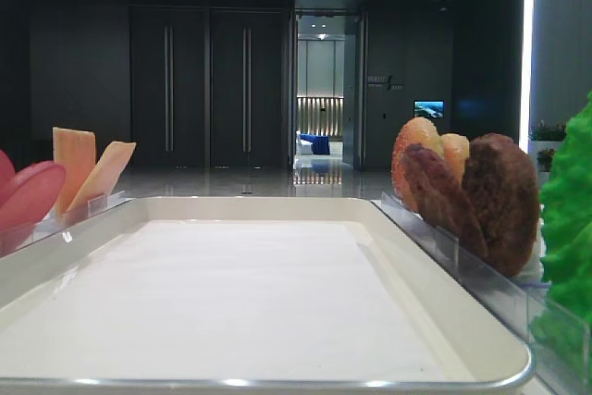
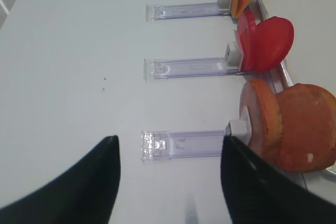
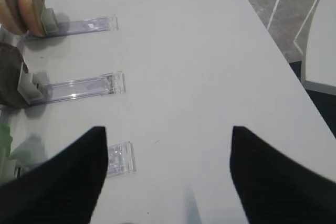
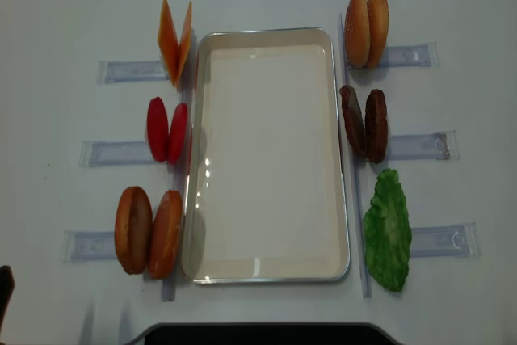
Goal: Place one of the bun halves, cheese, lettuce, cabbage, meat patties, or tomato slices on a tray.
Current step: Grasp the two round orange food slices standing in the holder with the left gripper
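Tray (image 4: 266, 155) centre frame, bare liner. Left gripper (image 2: 168, 182) spread, nothing between fingers, over clear rack (image 2: 181, 144) lower frame; bun halves (image 2: 291, 127) right of it. Right gripper (image 3: 168, 177) spread; meat patties (image 3: 10, 77) left edge.

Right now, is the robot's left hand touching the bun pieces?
Apart. In the left wrist view, the left hand hangs open over the table, with bare table and rack before the bun halves.
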Tool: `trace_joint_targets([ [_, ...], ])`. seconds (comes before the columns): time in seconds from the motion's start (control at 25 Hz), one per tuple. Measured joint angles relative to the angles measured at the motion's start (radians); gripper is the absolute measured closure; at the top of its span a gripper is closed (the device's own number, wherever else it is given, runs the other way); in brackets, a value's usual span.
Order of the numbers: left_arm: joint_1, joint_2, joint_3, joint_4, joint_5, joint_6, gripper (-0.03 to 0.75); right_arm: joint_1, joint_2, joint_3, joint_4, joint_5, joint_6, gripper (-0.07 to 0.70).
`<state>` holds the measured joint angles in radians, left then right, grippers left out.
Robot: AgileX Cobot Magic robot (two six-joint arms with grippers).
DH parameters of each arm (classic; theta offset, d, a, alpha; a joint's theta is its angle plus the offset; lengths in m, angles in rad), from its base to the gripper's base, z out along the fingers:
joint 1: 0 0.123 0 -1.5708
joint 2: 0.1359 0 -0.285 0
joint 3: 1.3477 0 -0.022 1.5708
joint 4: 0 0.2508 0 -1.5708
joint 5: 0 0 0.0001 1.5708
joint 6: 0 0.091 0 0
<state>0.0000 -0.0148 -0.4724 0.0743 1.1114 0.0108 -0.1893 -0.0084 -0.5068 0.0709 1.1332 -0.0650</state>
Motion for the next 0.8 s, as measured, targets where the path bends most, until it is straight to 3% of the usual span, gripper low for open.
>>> trace_joint_targets([
  [0.52, 0.000, 0.000, 0.000, 0.000, 0.000, -0.001, 0.367, 0.000, 0.000, 0.000, 0.000, 0.000, 0.000, 0.160],
  [0.8, 0.000, 0.000, 0.000, 0.000, 0.000, -0.001, 0.377, 0.000, 0.000, 0.000, 0.000, 0.000, 0.000, 0.160],
])
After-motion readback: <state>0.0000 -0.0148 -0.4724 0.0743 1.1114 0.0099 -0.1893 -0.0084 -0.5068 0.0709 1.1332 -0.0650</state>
